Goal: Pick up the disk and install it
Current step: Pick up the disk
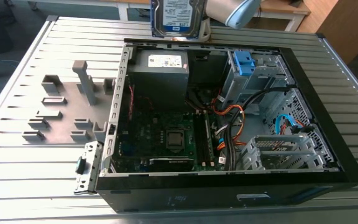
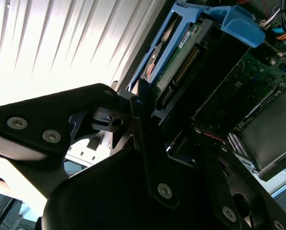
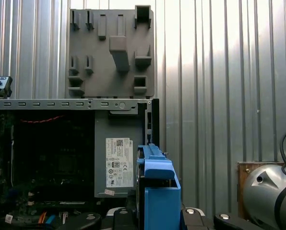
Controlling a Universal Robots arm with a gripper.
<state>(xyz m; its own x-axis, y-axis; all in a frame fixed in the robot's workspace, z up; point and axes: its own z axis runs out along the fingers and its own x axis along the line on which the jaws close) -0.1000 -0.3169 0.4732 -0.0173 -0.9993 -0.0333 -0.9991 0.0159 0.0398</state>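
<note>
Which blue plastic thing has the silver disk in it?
The blue bracket up in the pincer, framing the disk. The blue latch inside the computer case frames no drive.

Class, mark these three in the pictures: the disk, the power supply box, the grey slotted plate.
disk (image 1: 177, 16), exterior view, on its label.
power supply box (image 1: 160, 88), exterior view, on its grey side.
grey slotted plate (image 3: 109, 84), first wrist view, on its flat face.

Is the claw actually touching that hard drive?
Touching. In the second wrist view the gripper clamps the disk by its blue carrier; in the exterior view it hangs in the air by the computer case.
</note>
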